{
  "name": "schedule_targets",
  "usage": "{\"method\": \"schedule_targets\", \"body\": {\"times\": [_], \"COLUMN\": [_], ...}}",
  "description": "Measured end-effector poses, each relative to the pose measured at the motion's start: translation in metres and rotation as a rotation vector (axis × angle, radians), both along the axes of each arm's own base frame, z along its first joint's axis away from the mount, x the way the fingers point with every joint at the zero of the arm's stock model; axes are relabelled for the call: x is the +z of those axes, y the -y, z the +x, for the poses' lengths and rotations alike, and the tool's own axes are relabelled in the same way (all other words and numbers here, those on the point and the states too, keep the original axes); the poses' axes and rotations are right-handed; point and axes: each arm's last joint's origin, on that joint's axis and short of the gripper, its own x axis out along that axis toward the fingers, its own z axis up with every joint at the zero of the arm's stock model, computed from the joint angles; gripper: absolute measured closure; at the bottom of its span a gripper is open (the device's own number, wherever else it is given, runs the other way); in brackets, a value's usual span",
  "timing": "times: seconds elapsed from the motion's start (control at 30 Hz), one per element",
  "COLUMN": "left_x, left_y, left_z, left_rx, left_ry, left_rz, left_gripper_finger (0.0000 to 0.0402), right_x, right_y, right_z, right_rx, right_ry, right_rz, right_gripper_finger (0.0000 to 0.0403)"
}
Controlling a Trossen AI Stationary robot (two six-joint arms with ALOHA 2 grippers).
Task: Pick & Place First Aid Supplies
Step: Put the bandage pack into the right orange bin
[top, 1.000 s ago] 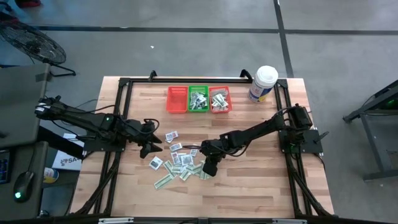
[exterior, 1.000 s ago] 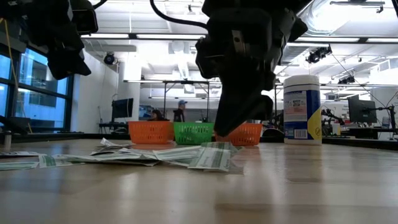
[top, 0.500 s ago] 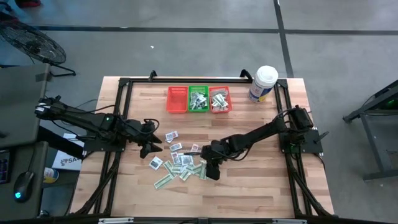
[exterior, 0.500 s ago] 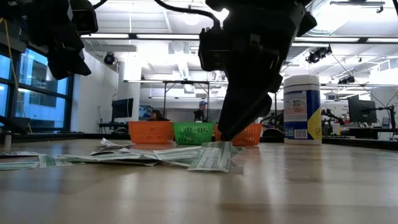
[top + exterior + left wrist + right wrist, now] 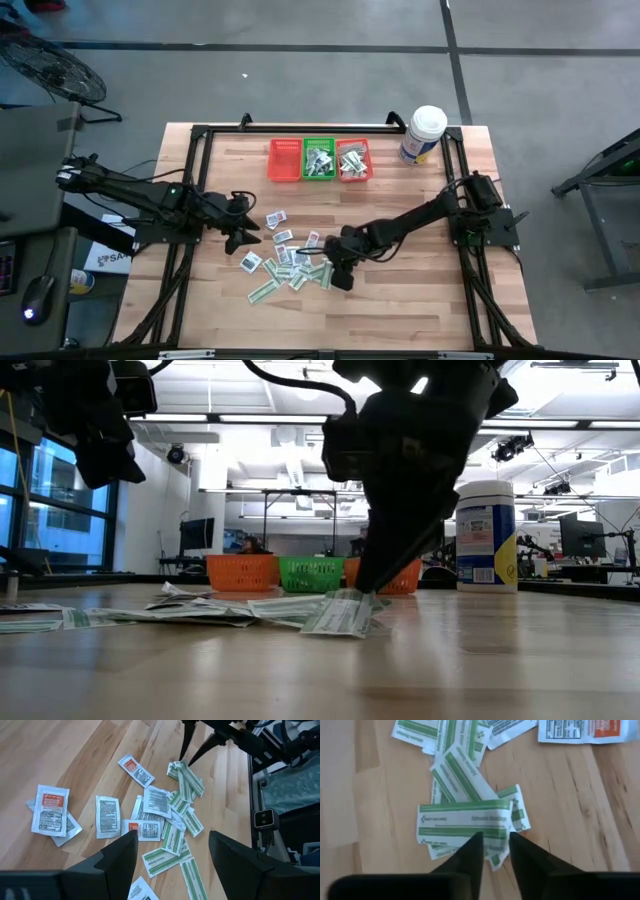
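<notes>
Right wrist view: the right end effector (image 5: 492, 851) has been opened slightly over a green strip (image 5: 464, 819), tips lowered from a second ago. A pick-up is judged underway; the left end effector (image 5: 243, 232) is kept wide.

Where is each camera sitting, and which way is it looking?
High view: above the table, looking straight down; both arms show, left gripper and right gripper by the scattered packets.
Low view: at tabletop height, looking level across the table toward the baskets; right gripper comes from above.
Left wrist view: on the left arm, facing the packets; its own open fingers show.
Right wrist view: on the right arm, facing green-and-white strips; its fingers show.
Shared: both wrist views see the same strips.
</notes>
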Motion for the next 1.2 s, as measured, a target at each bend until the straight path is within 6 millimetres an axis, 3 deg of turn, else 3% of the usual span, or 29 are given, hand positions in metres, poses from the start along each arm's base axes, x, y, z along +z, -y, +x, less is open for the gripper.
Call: {"method": "schedule_targets", "body": {"times": [0.13,0.2,0.47,0.87,1.2], "left_x": [0.000,0.000,0.000,-0.001,-0.001], "left_y": [0.000,0.000,0.000,0.000,0.000], "left_z": [0.000,0.000,0.000,0.000,0.000], "left_rx": [0.000,0.000,-0.001,-0.001,0.000], "left_ry": [-0.001,-0.001,-0.001,-0.007,-0.008], "left_rz": [0.000,0.000,0.000,0.002,0.001], "left_gripper_finger": [0.0161,0.0161,0.0161,0.0161,0.0161], "right_x": [0.000,0.000,0.005,0.062,0.071], "right_y": [0.001,0.001,0.001,0.011,0.046], "right_z": [0.001,0.001,0.001,-0.015,-0.021], "right_rx": [0.009,0.011,-0.020,-0.123,-0.275], "right_ry": [-0.004,-0.004,0.002,0.139,0.098], "right_rz": [0.024,0.028,0.039,-0.041,-0.161], "right_gripper_finger": [0.0385,0.0397,0.0402,0.0402,0.0403]}}
